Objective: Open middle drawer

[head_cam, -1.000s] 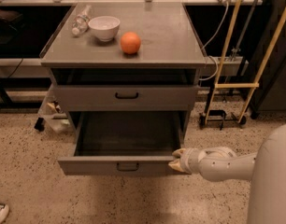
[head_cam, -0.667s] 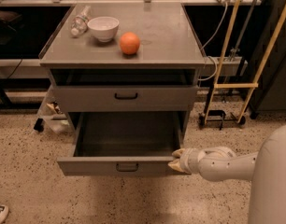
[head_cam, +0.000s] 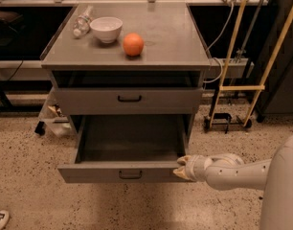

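Observation:
The middle drawer (head_cam: 94, 172) of the grey metal cabinet stands pulled far out, showing a bare grey tray (head_cam: 129, 138) inside. Its small black loop handle (head_cam: 130, 175) sits at the centre of the flat front. My gripper (head_cam: 181, 168) is at the drawer front's right end, touching or nearly touching its top corner, with the white arm (head_cam: 232, 171) reaching in from the right. The uppermost drawer (head_cam: 129, 99) above is closed. No lower drawer shows beneath the open one.
On the cabinet top (head_cam: 165, 42) sit an orange (head_cam: 133, 44), a white bowl (head_cam: 106, 28) and a clear plastic bottle (head_cam: 82, 22) lying on its side. A yellow-framed cart (head_cam: 237, 87) stands right of the cabinet. The floor is speckled. Clutter lies by the cabinet's lower left.

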Tool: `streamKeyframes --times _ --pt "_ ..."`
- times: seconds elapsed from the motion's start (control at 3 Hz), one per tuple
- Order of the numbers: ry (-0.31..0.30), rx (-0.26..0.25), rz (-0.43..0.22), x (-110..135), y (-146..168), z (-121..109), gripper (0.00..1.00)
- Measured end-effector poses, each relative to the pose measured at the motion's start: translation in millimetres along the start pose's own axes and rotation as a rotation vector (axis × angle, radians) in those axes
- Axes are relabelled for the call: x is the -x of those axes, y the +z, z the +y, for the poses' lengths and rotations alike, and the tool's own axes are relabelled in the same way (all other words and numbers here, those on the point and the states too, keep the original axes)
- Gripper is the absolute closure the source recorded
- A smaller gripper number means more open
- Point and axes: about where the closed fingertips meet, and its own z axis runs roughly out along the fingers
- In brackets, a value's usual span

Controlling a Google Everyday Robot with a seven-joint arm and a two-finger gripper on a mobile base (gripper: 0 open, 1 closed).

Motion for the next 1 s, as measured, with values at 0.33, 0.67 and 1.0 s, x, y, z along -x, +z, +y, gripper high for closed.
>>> streamKeyframes --times 0.33,0.67,1.0 --pt "0.010 0.004 0.003 -6.7 -3.4 7.0 1.00" --pt "0.010 0.004 0.003 -4.0 -5.0 7.1 1.00" --pt "0.026 0.002 0.011 -11.7 -9.7 11.4 1.00"
